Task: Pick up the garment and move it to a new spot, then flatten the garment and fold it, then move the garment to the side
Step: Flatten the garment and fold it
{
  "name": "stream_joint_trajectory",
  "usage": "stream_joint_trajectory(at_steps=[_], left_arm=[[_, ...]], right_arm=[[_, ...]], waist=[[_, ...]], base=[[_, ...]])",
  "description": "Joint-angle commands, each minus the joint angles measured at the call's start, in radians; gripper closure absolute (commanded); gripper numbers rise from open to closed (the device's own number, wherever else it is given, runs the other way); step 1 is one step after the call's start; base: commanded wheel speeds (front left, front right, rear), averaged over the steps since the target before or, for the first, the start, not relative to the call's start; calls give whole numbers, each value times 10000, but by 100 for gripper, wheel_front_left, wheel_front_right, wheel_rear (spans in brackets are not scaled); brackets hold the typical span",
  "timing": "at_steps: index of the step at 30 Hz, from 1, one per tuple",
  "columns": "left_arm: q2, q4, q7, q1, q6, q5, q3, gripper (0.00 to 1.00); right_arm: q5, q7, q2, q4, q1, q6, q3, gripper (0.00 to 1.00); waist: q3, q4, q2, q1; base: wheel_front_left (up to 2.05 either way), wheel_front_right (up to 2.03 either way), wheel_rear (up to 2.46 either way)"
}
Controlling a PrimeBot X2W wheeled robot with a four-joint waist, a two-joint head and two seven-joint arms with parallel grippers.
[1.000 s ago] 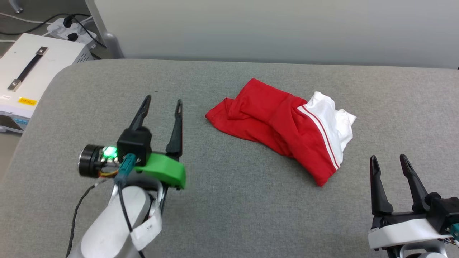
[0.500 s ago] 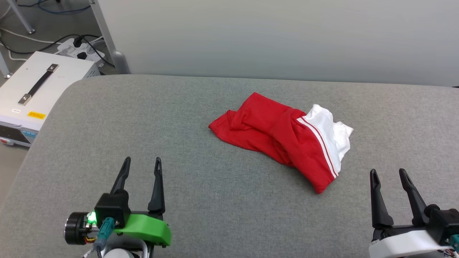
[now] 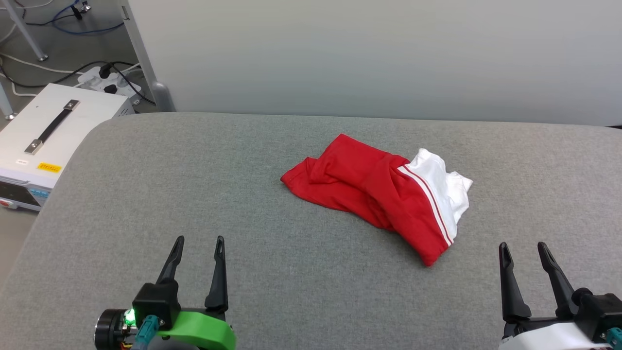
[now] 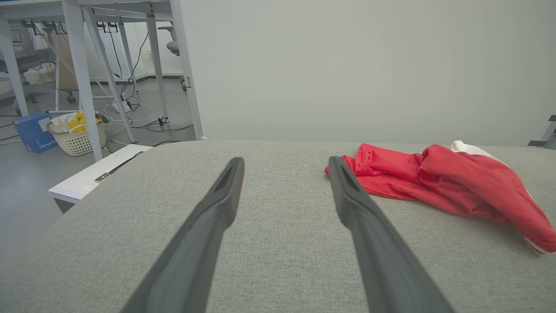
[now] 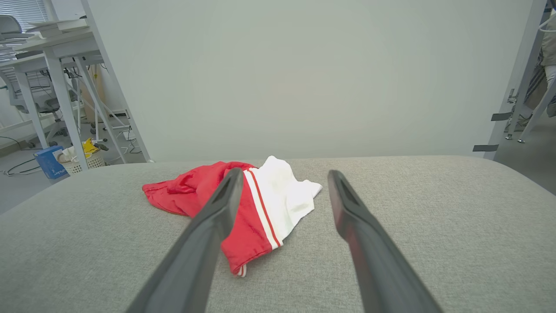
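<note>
The garment [image 3: 379,194], red with a white sleeve and red-white stripe trim, lies crumpled in a heap right of centre on the grey padded table [image 3: 146,184]. It also shows as the garment [image 4: 434,182] at the right of the left wrist view and the garment [image 5: 247,200] ahead in the right wrist view. My left gripper [image 3: 199,242] stands open near the front left, well clear of the cloth. At the front right my right gripper [image 3: 523,248] is open too, to the right of the garment's lower tip. Nothing is between either pair of fingers.
A white box with a black handle [image 3: 43,131] stands on the floor off the table's left edge, with a power strip and cables [image 3: 107,78] behind it. A pale wall panel [image 3: 369,53] runs along the table's far edge. Desk legs and a basket [image 4: 78,134] are at far left.
My left gripper has drawn back from mid-table toward the front left edge. The head camera tilted, so the whole picture shifted down. The garment and right gripper stayed put.
</note>
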Motion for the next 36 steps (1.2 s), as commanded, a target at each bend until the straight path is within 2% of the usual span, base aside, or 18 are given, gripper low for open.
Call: stream_joint_trajectory(at_steps=[1, 17, 26, 29, 32, 36], left_arm=[[-83, -8, -58, 185, -96, 140, 92, 0], [-408, 250, -59, 273, -409, 564, 626, 0], [-470, 286, -59, 83, -462, 707, 724, 0], [-486, 273, -59, -41, -489, 725, 693, 0], [-500, 269, -59, -198, -514, 734, 671, 0], [-513, 274, -59, -363, -505, 720, 662, 0]], right_arm=[[77, -92, -16, 46, 182, -9, 11, 0], [44, -92, -16, 94, 118, -9, 10, 0], [-502, -92, -100, -483, -1512, -9, -578, 0], [-407, -92, -556, -222, -2406, -9, -633, 0], [-226, -92, -1416, 547, -3468, -9, -329, 0], [316, 332, -2774, 2380, -4922, -9, 808, 0]], waist=[[-13, -18, 0, 0], [42, -73, 0, 0], [336, -39, 0, 0], [548, 3, 0, 0], [773, 77, 0, 0], [1007, 186, 0, 0]], base=[[0, 0, 0], [0, 0, 0], [0, 0, 0], [0, 0, 0], [0, 0, 0], [0, 0, 0]])
